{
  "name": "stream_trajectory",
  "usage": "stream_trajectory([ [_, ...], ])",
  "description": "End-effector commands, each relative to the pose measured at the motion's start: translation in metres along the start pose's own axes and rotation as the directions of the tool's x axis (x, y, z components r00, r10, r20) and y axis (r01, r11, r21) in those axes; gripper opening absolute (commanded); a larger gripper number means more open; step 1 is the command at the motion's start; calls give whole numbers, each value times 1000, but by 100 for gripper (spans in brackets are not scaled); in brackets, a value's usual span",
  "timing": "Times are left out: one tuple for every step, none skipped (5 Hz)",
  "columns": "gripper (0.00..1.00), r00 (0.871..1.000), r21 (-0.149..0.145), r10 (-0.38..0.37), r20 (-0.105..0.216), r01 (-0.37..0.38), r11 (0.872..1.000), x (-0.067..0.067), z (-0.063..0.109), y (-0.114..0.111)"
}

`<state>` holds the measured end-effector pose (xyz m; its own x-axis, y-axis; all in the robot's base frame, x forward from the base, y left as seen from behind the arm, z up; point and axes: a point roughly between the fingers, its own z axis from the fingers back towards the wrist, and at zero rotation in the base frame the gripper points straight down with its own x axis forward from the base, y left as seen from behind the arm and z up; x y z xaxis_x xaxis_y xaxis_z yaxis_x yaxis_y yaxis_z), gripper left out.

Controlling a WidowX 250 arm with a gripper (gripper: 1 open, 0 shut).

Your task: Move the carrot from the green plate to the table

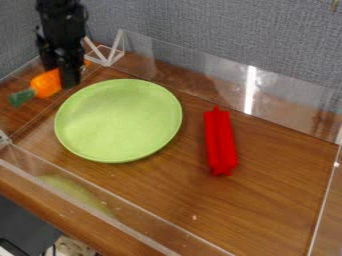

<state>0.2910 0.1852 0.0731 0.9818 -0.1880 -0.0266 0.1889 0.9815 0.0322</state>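
On my screen the fingers [66,76] are clamped around the carrot [44,84], over the counter's [181,196] far left corner, outside the green plate [119,120]. I can't tell whether the carrot touches the wood. Its dark green stub points toward the left edge. The red stick-like object [221,142] lies right of the plate.

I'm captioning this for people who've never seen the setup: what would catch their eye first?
Probably the large lime-green plate, bare on the wooden tabletop, left of centre in the picture. Then the bright red stick-like object to its right, and the orange carrot at the dark pincer, beyond the plate's upper-left edge.
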Motion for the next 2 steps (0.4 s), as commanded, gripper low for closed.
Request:
stream_trajectory([
  [0, 999, 19, 26, 32, -26, 999, 5, -7, 13],
  [0, 999, -3, 16, 32, -16, 1000, 17, -24, 13],
])
